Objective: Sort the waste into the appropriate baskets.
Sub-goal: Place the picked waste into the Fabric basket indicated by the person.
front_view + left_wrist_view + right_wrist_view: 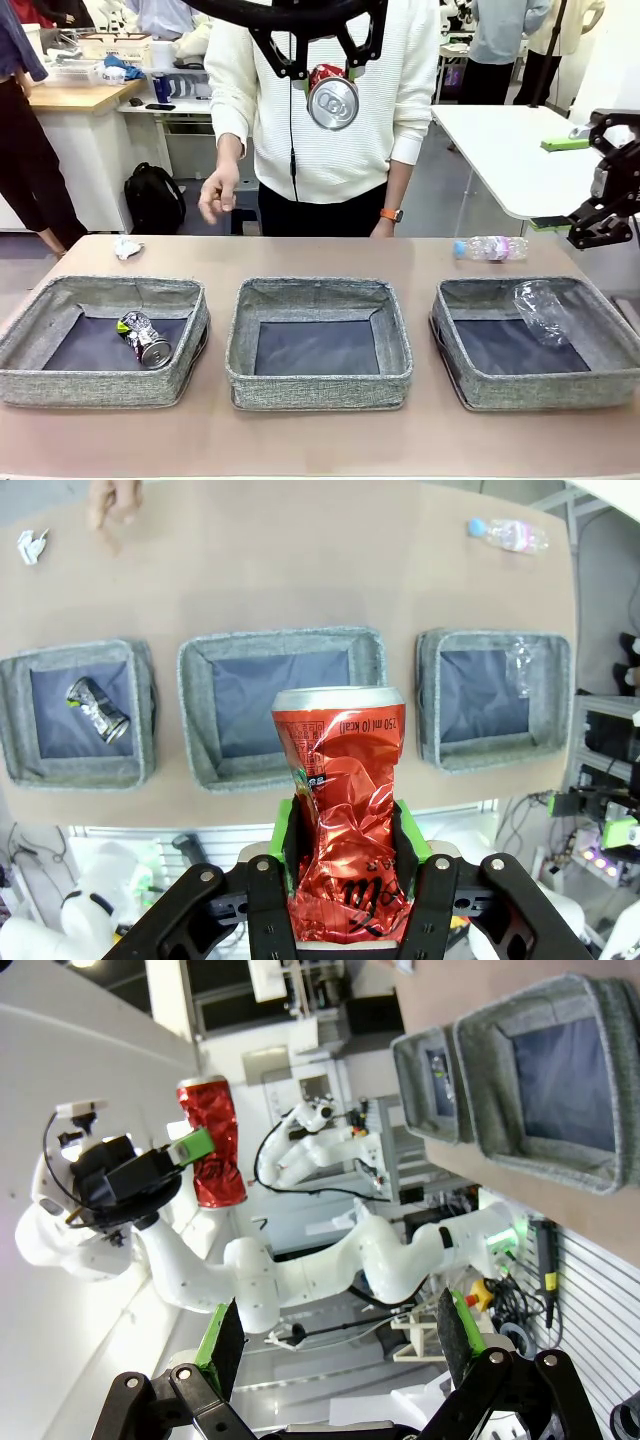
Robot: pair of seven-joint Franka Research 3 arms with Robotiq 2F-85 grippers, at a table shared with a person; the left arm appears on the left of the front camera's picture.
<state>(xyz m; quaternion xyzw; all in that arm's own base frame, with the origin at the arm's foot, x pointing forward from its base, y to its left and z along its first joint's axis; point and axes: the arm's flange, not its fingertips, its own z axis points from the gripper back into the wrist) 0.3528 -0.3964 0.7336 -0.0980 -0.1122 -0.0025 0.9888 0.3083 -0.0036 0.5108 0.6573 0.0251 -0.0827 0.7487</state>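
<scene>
- Left end effector [328, 78]: top centre of the front view, high above the desk [320, 440]. Its jaws are clamped on the crushed red can [332, 97], a green pad pressed to each side of the crumpled body. The can's silver end faces the camera.
- Left wrist view: the red can stands up between the fingers, its intact rim uppermost. In the frame it overlaps the near wall of the middle basket [318, 388] far below.
- Right end effector [340, 1345]: at the right edge of the front view, raised beside the right basket [540, 392]. Its jaws stand wide apart with nothing between them.
- Three grey baskets sit in a row across the lower half of the front view, apart from one another.
- Left basket [100, 388]: holds the crushed dark can [145, 338], lying tilted on the dark bottom near the right wall.
- Right basket: holds a crumpled clear bottle [542, 310] against its upper right corner.
- Capped clear bottle [490, 248]: lies on its side on the desk, behind the right basket at upper right.
- White paper wad [126, 247]: on the desk at upper left, behind the left basket.
- A person stands at the far edge; one hand [218, 195] hangs above the desk at centre left.
</scene>
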